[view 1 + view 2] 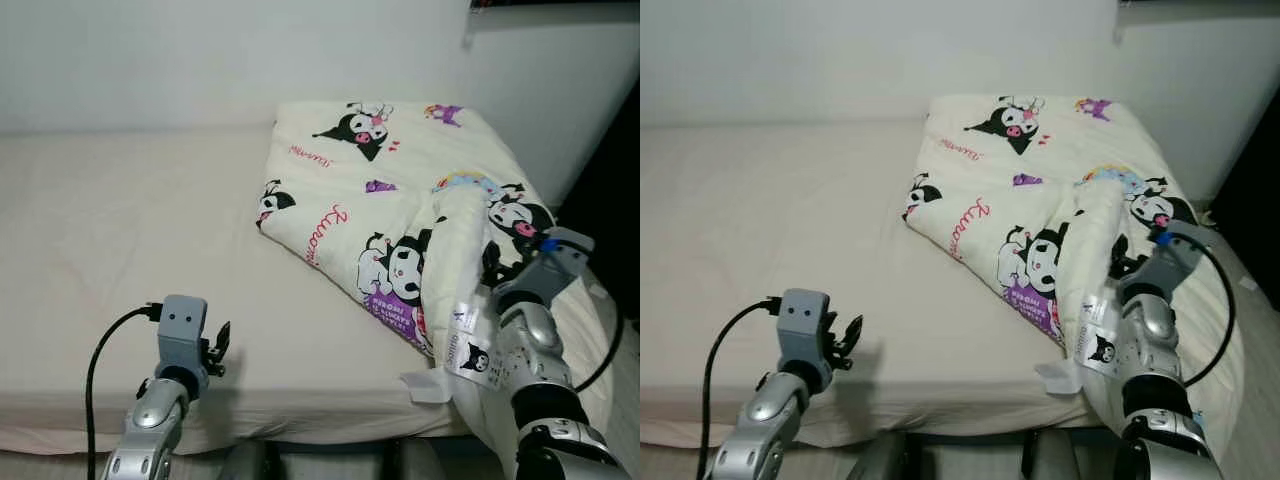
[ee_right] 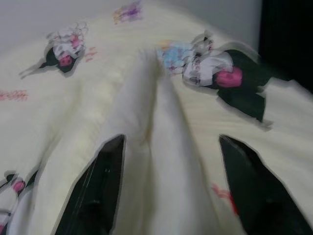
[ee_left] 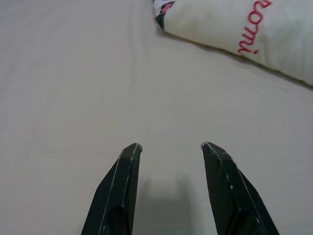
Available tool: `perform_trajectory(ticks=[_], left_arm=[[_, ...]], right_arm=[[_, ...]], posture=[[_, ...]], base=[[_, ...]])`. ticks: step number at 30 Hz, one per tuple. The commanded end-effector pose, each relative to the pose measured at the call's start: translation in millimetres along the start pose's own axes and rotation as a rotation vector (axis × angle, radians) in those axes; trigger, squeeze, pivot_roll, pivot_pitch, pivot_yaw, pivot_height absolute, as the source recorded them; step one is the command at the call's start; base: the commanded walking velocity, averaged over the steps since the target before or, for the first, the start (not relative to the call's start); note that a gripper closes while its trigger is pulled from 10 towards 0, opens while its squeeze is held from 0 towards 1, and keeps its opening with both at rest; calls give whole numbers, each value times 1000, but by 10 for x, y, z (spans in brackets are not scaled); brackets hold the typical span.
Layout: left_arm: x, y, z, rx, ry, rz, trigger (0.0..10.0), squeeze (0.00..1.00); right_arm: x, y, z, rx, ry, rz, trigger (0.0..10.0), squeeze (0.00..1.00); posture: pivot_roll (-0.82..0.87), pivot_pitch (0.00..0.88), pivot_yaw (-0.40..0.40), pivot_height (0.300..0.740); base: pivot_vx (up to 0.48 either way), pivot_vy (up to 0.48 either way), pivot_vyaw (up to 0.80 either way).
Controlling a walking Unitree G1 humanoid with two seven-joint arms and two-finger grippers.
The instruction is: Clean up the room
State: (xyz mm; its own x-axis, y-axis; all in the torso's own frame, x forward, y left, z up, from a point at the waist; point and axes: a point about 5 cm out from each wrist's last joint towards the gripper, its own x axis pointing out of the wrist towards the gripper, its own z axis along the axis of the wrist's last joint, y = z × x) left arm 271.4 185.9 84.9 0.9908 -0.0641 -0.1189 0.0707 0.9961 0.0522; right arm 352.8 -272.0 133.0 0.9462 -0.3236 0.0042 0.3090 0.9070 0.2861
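Observation:
A cream blanket (image 1: 380, 190) printed with black-and-pink cartoon figures lies folded on the right half of the bed (image 1: 120, 220). One part of it is bunched into a raised ridge (image 2: 146, 112) near the bed's right front corner. My right gripper (image 2: 171, 139) is open, and its fingers straddle that ridge without closing on it; the gripper (image 1: 493, 268) sits at the blanket's right edge. My left gripper (image 3: 171, 146) hovers open over the bare sheet near the bed's front edge, well left of the blanket, and shows as gripper (image 1: 218, 350).
A white wall (image 1: 200, 50) runs behind the bed. A dark gap (image 1: 615, 200) lies beyond the bed's right side. White care labels (image 1: 465, 322) hang from the blanket at the front corner. The bed's left half is bare sheet.

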Motion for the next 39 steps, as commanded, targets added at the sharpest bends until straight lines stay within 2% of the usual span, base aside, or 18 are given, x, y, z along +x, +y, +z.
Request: perform_trajectory(ticks=[1, 6, 11, 12, 13, 14, 15, 16, 17, 18, 22, 23, 24, 26, 27, 28, 29, 39], left_arm=[[-76, 126, -11, 27, 23, 20, 10000, 0], [-130, 196, 90, 66, -6, 14, 10000, 0], [-183, 139, 240, 55, -61, -78, 10000, 0], [-221, 60, 274, 42, -73, -169, 10000, 0], [-221, 60, 274, 42, -73, -169, 10000, 0], [-277, -40, 317, 27, -91, -284, 10000, 0], [-334, -123, 358, 10, -103, -382, 10000, 0], [-383, -187, 386, -5, -103, -466, 10000, 0], [-383, -187, 386, -5, -103, -466, 10000, 0], [-445, -263, 413, -12, -86, -581, 10000, 0], [-489, -308, 420, -1, -66, -661, 10000, 0], [-504, -319, 422, 1, -58, -683, 10000, 0], [-504, -319, 422, 1, -58, -683, 10000, 0], [-503, -316, 418, 17, -51, -695, 10000, 0], [-497, -310, 419, 23, -51, -693, 10000, 0], [-497, -310, 419, 23, -51, -693, 10000, 0], [-484, -294, 425, 27, -55, -683, 10000, 0], [-416, -218, 481, 43, -81, -635, 10000, 0]], right_arm=[[26, -36, -16, 61, 30, 0, 10000, 1000], [73, 18, -20, 120, 64, 70, 10000, 1000], [76, 60, -87, 98, 108, 107, 10000, 1000], [71, 68, -121, 67, 130, 110, 10000, 1000], [71, 68, -121, 67, 130, 110, 10000, 1000], [65, 79, -151, 50, 151, 116, 10000, 1000], [61, 85, -175, 30, 169, 122, 10000, 659], [58, 91, -191, 19, 181, 128, 10000, 0], [58, 91, -191, 19, 181, 128, 10000, 0], [51, 86, -215, 2, 197, 130, 10000, 0], [44, 67, -227, -13, 203, 129, 10000, 0], [43, 58, -230, -21, 205, 129, 5843, 0], [43, 58, -230, -21, 205, 129, 5843, 0], [42, 43, -224, -23, 200, 133, 2118, 0], [43, 41, -217, -23, 196, 137, 1020, 0], [43, 41, -217, -23, 196, 137, 1020, 0], [46, 44, -211, -26, 193, 144, 0, 0], [54, 65, -190, -47, 184, 169, 0, 0]], posture=[[134, 227, 16, 608], [183, 253, 22, 608], [200, 258, 22, 608], [204, 256, 20, 608], [204, 256, 20, 608], [203, 254, 15, 608], [202, 252, 13, 608], [200, 251, 12, 608], [200, 251, 12, 608], [195, 245, 7, 608], [193, 243, 6, 608], [193, 243, 6, 608], [193, 243, 6, 608], [188, 230, 5, 608], [188, 230, 5, 608], [188, 230, 5, 608], [182, 223, 7, 608], [175, 207, 6, 608]], base=[[0, 0, 0], [0, 0, 0], [0, 0, 0], [0, 0, 0], [0, 0, 0], [0, 0, 0], [0, 0, 0], [0, 0, 0], [0, 0, 0], [0, 0, 0], [0, 0, 0], [0, 0, 0], [0, 0, 0], [0, 0, 0], [0, 0, 0], [0, 0, 0], [0, 0, 0], [0, 0, 0]])
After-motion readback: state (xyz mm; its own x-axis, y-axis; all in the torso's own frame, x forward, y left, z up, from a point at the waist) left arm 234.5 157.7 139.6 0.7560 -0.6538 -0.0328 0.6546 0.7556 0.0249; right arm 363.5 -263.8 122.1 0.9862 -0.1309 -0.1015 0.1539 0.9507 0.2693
